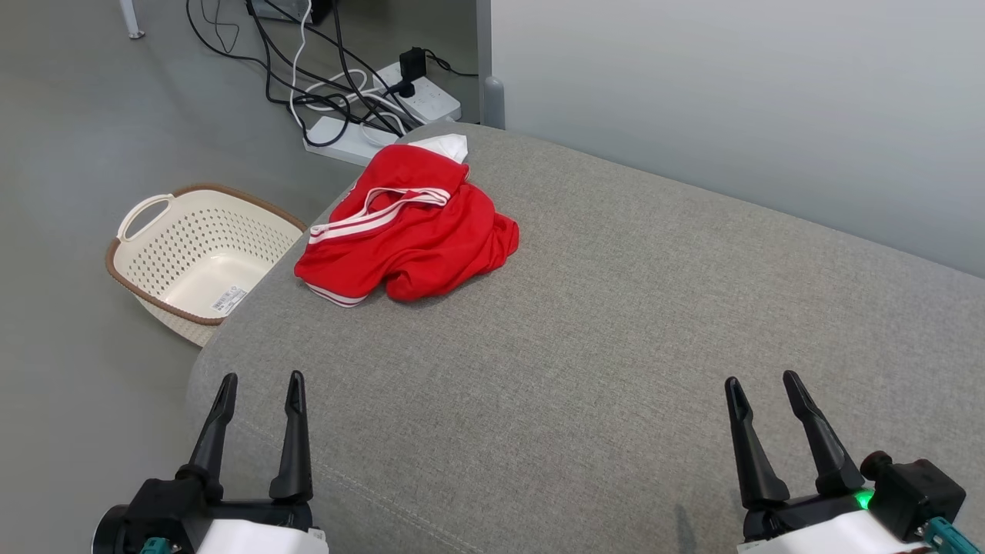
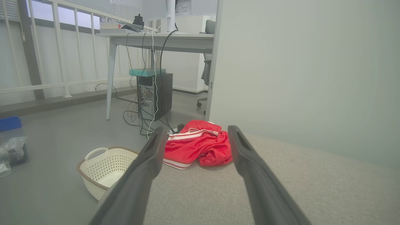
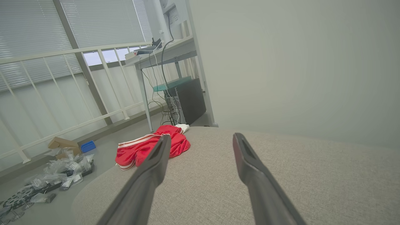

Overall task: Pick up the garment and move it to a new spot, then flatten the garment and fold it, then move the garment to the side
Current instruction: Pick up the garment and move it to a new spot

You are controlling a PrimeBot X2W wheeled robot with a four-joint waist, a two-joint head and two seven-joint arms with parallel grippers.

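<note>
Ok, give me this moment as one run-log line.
stage: pre-pickup | garment: crumpled, far left on cushion, untouched | left gripper: open, empty | right gripper: open, empty | basket: on floor

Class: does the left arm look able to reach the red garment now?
Probably yes: the left gripper is open, and only bare grey cushion lies between it and the red garment.

Left gripper [image 1: 262,377] and right gripper [image 1: 761,378]: each has two long, tapered matte-black fingers [image 1: 292,438], white wrist shells [image 1: 254,540] and teal fittings [image 1: 154,545]. A small green light [image 1: 863,498] glows on the right one.
</note>
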